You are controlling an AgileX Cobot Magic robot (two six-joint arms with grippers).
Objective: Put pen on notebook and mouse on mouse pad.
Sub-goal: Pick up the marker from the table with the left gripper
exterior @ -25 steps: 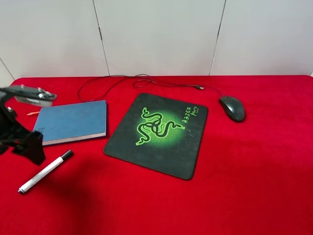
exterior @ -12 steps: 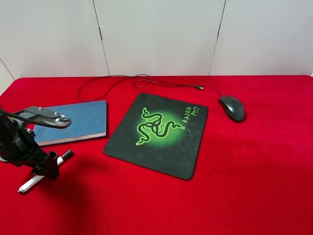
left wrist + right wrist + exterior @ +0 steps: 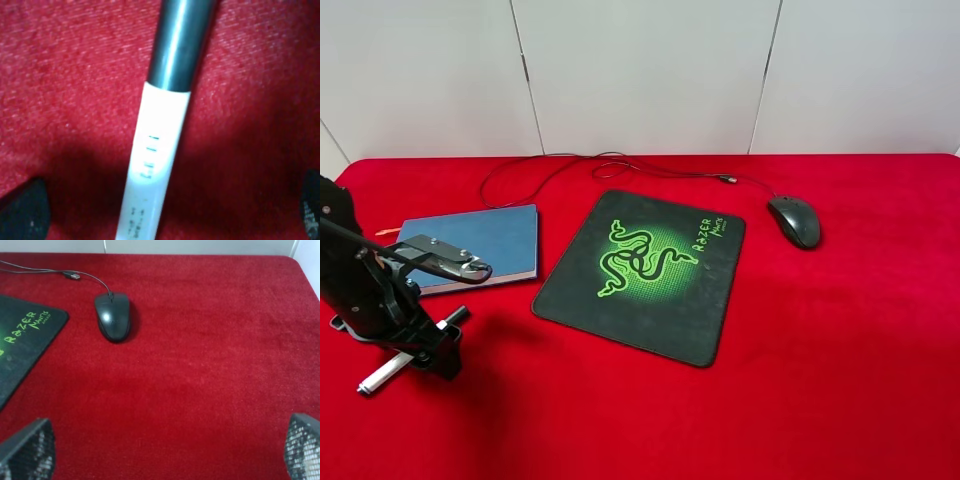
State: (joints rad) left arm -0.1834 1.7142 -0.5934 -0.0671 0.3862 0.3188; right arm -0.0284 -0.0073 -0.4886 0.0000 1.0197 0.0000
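The white pen (image 3: 382, 374) with its black cap (image 3: 456, 315) lies on the red cloth in front of the blue notebook (image 3: 475, 243). My left gripper (image 3: 432, 356) is lowered over the pen's middle and hides it. In the left wrist view the pen (image 3: 161, 150) fills the middle and my left gripper (image 3: 167, 212) is open, one fingertip on each side of it. The black mouse (image 3: 795, 220) rests on the cloth to the right of the mouse pad (image 3: 645, 268). In the right wrist view my right gripper (image 3: 165, 450) is open and empty, well short of the mouse (image 3: 113, 316).
The mouse cable (image 3: 570, 160) loops along the back of the table behind the notebook and the pad. An orange ribbon (image 3: 388, 231) pokes out at the notebook's left. The table's right edge (image 3: 306, 275) lies beyond the mouse.
My left arm has swung forward and down from beside the notebook's left end, and its gripper now sits over the pen. Pen, mouse and pad have not moved.
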